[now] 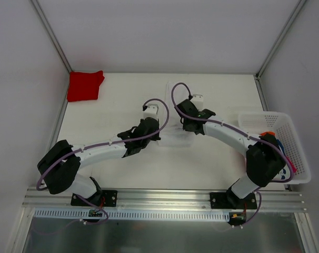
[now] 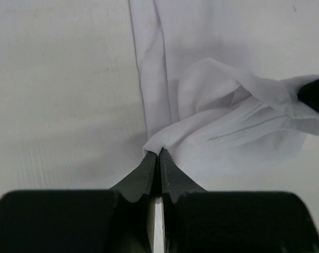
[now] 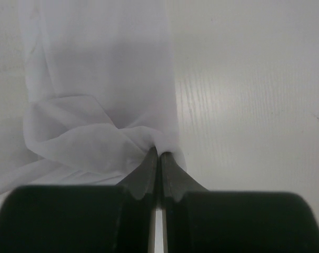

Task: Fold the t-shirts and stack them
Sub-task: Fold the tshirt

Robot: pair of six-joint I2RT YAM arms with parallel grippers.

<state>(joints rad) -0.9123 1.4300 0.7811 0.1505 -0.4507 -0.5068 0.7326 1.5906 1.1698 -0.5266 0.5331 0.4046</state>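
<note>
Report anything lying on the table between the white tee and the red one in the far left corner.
Nothing visible does: bare table runs from the white tee to the red tee in the far left corner.

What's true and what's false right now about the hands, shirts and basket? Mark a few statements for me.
The left hand and right hand are both shut on the white shirt. True.
The basket stands at the right edge of the table. True.
The red shirt lies in the basket. False: it lies at the table's far left corner.
The white shirt is stacked on the red shirt. False: they lie well apart.
</note>
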